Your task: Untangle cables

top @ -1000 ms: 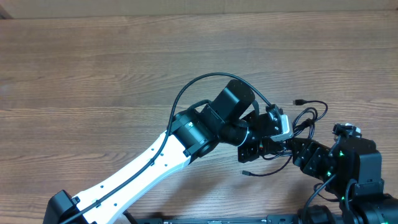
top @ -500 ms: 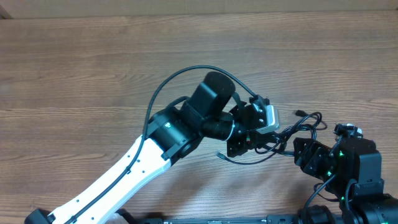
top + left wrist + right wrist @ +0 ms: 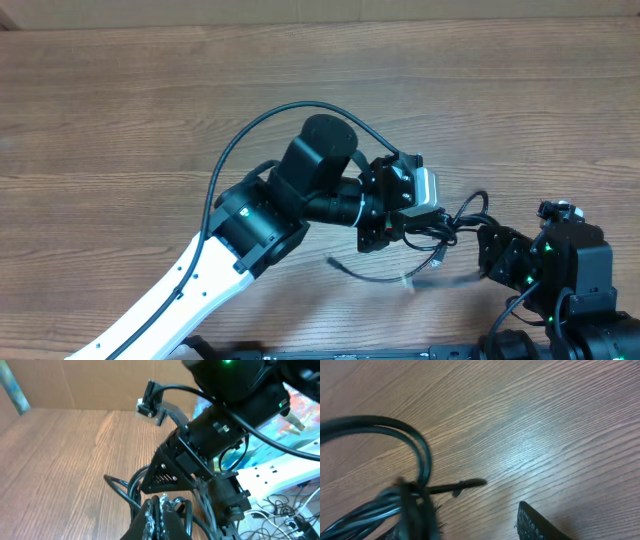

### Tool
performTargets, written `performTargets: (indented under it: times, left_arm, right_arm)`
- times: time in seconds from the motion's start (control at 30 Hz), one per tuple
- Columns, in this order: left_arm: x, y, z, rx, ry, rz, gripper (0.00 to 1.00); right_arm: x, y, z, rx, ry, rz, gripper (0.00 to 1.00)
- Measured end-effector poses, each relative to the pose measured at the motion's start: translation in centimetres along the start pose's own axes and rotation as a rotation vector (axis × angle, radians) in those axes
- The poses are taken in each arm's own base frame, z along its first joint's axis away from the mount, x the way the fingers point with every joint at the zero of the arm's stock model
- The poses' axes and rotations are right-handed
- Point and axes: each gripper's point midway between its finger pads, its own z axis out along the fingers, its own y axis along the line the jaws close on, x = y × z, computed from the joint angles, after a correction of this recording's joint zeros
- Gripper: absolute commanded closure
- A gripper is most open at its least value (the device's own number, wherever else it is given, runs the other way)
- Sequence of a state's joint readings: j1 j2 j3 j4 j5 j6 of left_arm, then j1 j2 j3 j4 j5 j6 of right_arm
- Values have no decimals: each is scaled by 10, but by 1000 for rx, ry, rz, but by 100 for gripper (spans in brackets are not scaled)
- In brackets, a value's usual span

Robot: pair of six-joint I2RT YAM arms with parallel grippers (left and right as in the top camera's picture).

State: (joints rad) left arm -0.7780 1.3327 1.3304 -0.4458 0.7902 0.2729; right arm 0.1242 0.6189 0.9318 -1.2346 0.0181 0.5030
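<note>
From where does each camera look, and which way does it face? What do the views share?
Overhead: fixed above the table, facing straight down; shows the left arm and right arm meeting at the cables.
Left wrist: rides the left arm, facing across the table toward the right arm; the left gripper shows below, jaws shut on cables.
Right wrist: rides the right arm, facing down at wood and cables; one own jaw shows at the bottom.
Shared: all three see the cables.
</note>
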Motion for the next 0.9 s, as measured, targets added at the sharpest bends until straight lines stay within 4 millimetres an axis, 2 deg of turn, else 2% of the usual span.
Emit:
performTargets:
  times: [0.23,0.37,0.43,0.63,0.9]
  left_arm:
    - [-2,0,-1,-2,-6,6,96]
    - [-1,-1,-1,-1,-3,3,96]
    - [0,-1,-1,0,3,-2,96]
    - [10,2,-1,-22,40,-32,96]
    - [21,10,-2,-77,88,-58,96]
  right_arm:
    - [-1,-2,0,13,-8,1,48]
    - [-1,-3,0,15,-8,-3,26]
    - [-1,-2,0,14,-8,-3,20]
    - [-2,-3,0,17,-11,-2,14]
    - [-2,-3,0,17,-11,-2,12]
